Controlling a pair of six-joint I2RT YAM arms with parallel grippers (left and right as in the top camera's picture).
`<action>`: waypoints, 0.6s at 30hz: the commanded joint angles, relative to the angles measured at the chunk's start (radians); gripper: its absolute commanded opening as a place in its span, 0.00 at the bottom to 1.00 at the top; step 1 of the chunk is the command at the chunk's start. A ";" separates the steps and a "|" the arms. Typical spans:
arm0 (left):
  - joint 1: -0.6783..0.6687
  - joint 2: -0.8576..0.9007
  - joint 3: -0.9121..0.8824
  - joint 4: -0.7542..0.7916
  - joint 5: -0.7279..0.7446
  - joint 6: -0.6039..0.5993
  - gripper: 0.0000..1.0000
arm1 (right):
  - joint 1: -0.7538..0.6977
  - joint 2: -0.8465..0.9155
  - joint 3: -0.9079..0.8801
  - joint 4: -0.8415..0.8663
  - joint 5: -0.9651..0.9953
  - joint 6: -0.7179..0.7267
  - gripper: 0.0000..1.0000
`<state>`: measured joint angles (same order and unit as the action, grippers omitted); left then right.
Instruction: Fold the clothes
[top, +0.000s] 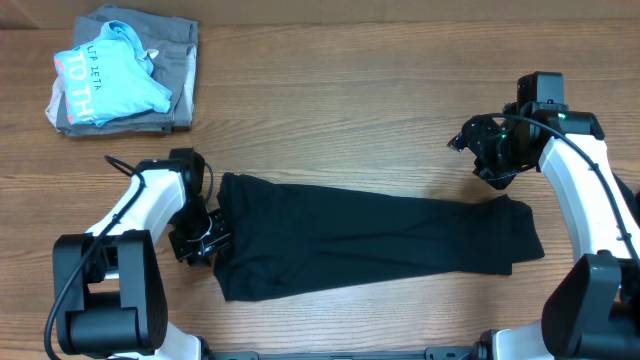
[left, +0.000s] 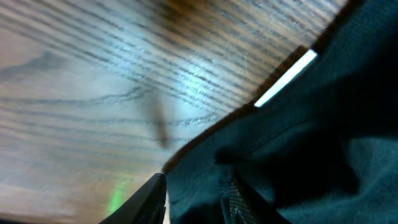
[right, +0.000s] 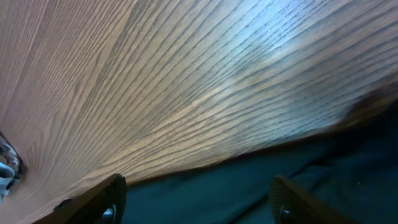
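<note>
The clothes (top: 370, 240) lie as one long black band across the near half of the tabletop (top: 350, 100), running from my left arm to my right. The left pincer (top: 205, 240) is at the band's left edge, narrowed on a ruck of the black cloth, and the left wrist view shows a white label (left: 286, 78) close by. The right pincer (top: 485, 155) hangs wide over bare wood just beyond the band's upper right corner, touching nothing. At the far left corner a light blue shirt (top: 110, 80) sits on a grey folded garment (top: 180, 70), well apart from the band. Open wood stretches along the band's far edge.
</note>
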<state>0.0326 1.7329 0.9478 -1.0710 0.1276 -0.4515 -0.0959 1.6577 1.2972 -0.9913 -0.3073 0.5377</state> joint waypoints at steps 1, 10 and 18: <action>0.000 0.006 -0.019 0.023 0.032 -0.008 0.37 | 0.000 -0.018 -0.007 0.002 -0.001 -0.012 0.77; 0.001 0.006 -0.013 0.072 0.108 0.002 0.39 | 0.000 -0.018 -0.007 0.004 -0.001 -0.012 0.77; 0.000 0.006 -0.008 0.060 0.110 0.002 0.27 | 0.000 -0.018 -0.007 0.006 -0.001 -0.011 0.77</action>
<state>0.0326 1.7332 0.9398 -0.9974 0.2153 -0.4492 -0.0959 1.6577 1.2972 -0.9886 -0.3073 0.5343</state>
